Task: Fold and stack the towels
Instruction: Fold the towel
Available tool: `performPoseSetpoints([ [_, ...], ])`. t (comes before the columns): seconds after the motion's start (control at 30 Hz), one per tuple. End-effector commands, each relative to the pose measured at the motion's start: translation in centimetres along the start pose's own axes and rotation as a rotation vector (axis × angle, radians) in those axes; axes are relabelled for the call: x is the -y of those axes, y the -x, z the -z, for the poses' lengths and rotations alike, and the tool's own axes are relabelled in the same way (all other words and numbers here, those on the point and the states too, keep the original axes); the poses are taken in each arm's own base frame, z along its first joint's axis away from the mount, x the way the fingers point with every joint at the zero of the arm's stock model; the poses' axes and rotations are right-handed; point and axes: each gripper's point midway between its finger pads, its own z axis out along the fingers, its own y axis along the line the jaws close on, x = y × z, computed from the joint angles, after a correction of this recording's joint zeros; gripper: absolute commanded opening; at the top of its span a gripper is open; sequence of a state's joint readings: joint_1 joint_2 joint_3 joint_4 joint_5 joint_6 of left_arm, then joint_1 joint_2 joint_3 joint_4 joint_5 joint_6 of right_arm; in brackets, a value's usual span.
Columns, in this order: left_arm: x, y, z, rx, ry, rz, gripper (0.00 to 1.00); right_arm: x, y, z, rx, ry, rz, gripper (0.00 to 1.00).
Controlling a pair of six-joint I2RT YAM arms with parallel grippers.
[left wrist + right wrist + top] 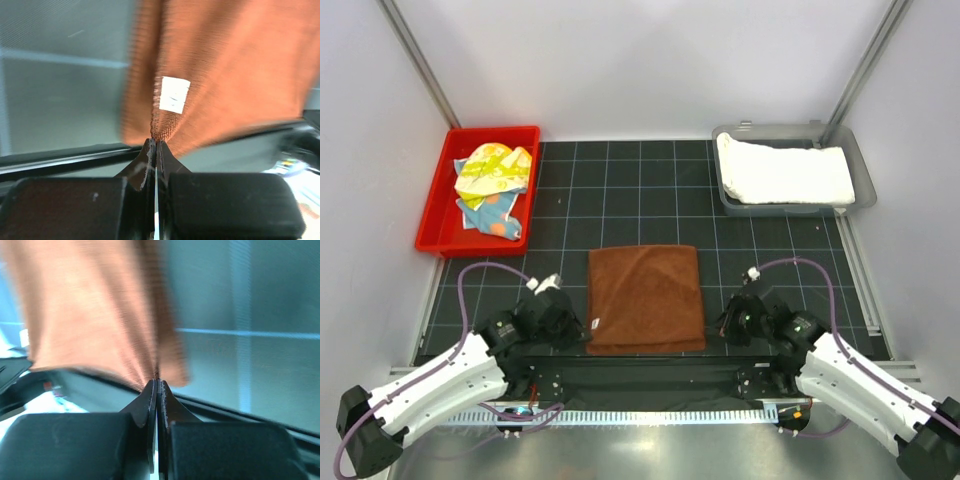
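Early stage: brown towel (645, 298) doubled over on mat (770, 240), near corners pinched by left gripper (156, 142) and right gripper (157, 382). In grey tray (865, 175), white towel (782, 172); in red bin (435, 225), yellow towel (495, 168) and blue towel (495, 215), crumpled. Nothing stacked.

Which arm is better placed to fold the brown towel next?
Neither alone, I think: the left pincer and right pincer are each shut on a near corner of the brown towel, so both would likely fold it together.
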State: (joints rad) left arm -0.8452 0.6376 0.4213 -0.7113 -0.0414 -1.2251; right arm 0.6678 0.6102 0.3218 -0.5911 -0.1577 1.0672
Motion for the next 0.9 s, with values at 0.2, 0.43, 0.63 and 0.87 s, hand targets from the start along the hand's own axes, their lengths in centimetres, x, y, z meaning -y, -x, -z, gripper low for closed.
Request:
performPoseSetpoints([
  [0.2,-4.6,-3.0,-2.5,-0.072,0.072,0.06,0.0,3.0,-2.4,-2.7,-0.075,-0.022,-0.067,0.01],
  [0.43,-5.5,-3.3,-2.9,-0.082,0.095,0.044,0.0,3.2,-2.6,-3.0,-0.083,-0.028,-0.059,0.01],
  [0.63,-3.9,-3.0,-1.8,-0.101,0.075,-0.001,0.14,3.1,-2.1,-1.1,-0.063,-0.058,0.017,0.21],
  [0.87,0.4,1.1,0.8,0.023,0.057,-0.089,0.53,-0.8,1.2,2.3,0.045,-0.025,0.198,0.46],
])
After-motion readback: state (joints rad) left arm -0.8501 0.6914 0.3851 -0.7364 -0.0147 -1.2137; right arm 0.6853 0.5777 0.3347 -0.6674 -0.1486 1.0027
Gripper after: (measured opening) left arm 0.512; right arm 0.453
